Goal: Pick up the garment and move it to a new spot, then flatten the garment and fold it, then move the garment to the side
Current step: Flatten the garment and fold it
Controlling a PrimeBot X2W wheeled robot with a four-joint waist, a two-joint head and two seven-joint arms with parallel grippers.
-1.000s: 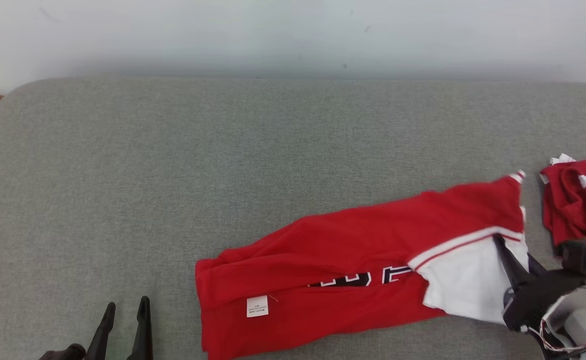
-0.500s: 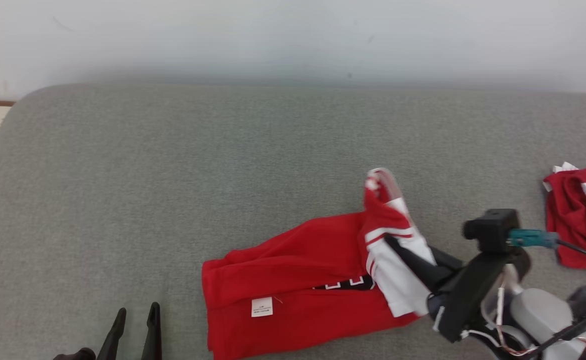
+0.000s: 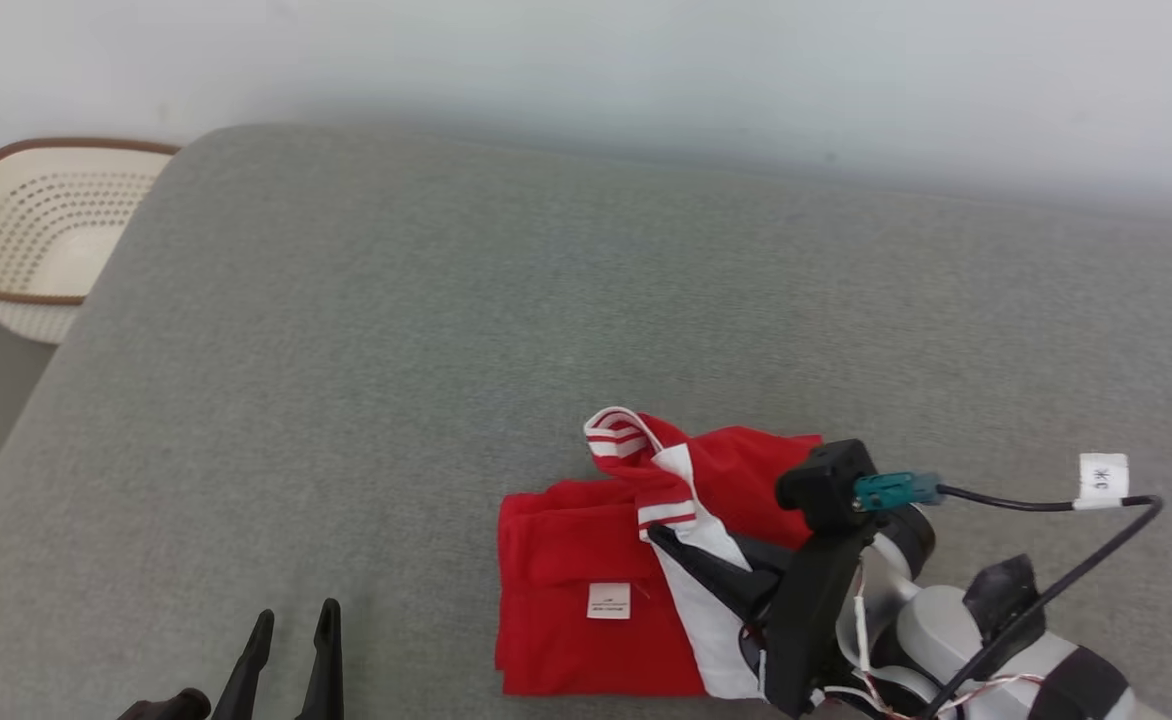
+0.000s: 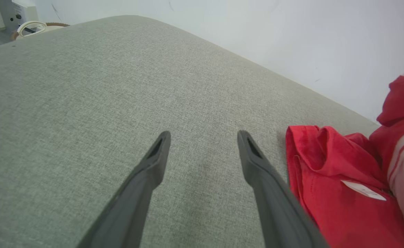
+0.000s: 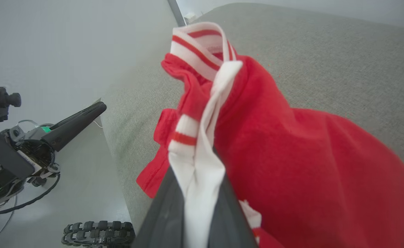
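R gripper (image 3: 668,542) clamped on garment (image 3: 561,560)
Red cloth bunched past its tips; L gripper (image 4: 203,136) wide, empty, garment just beside.

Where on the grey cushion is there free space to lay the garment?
Free: the grey fabric cushion between the cream perforated basket and the red-and-white garment, and behind it up to the pale wall. Crowded: front right, where the right tool grips the garment.
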